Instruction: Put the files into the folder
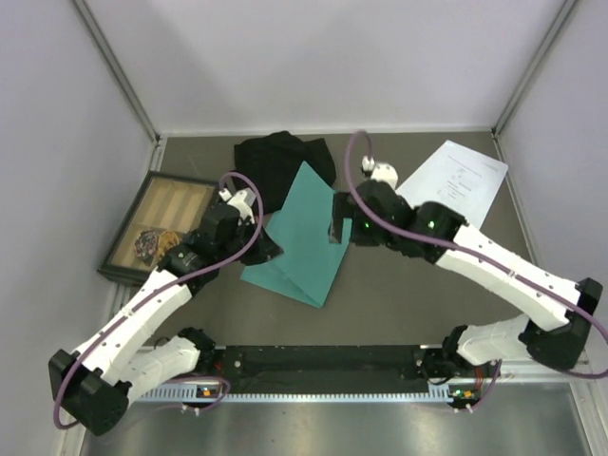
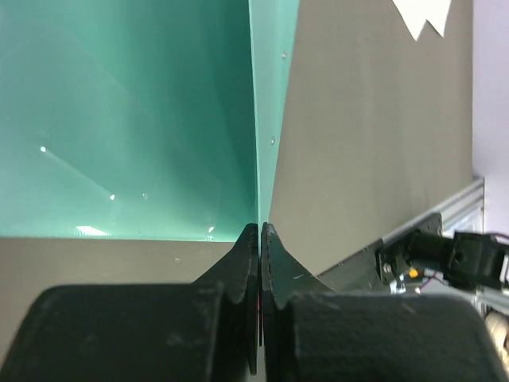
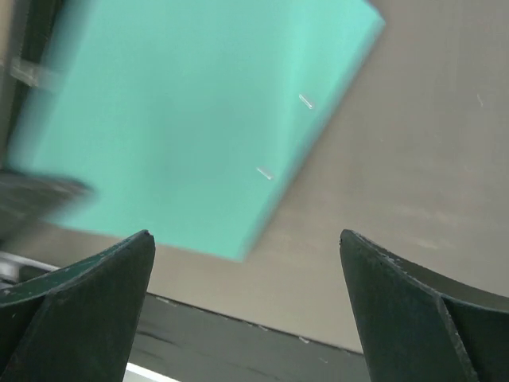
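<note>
The teal folder (image 1: 304, 237) lies mid-table, half open, with its upper cover raised. My left gripper (image 1: 271, 249) is at the folder's left edge. In the left wrist view my left gripper (image 2: 260, 231) is shut on the thin edge of the folder (image 2: 127, 119), whose cover runs straight away from the jaws. My right gripper (image 1: 339, 231) hovers by the folder's right edge. In the right wrist view my right gripper (image 3: 246, 243) stands wide open with nothing between the fingers, and the folder (image 3: 183, 119) lies below and ahead. The files (image 1: 454, 180), white sheets, lie at the back right; a corner of the files (image 2: 425, 16) also shows in the left wrist view.
A black cloth (image 1: 280, 161) lies bunched behind the folder. A dark-framed wooden tray (image 1: 157, 223) with small items sits at the left, close to my left arm. Grey walls enclose the table on three sides. The black base rail (image 1: 323, 366) runs along the near edge.
</note>
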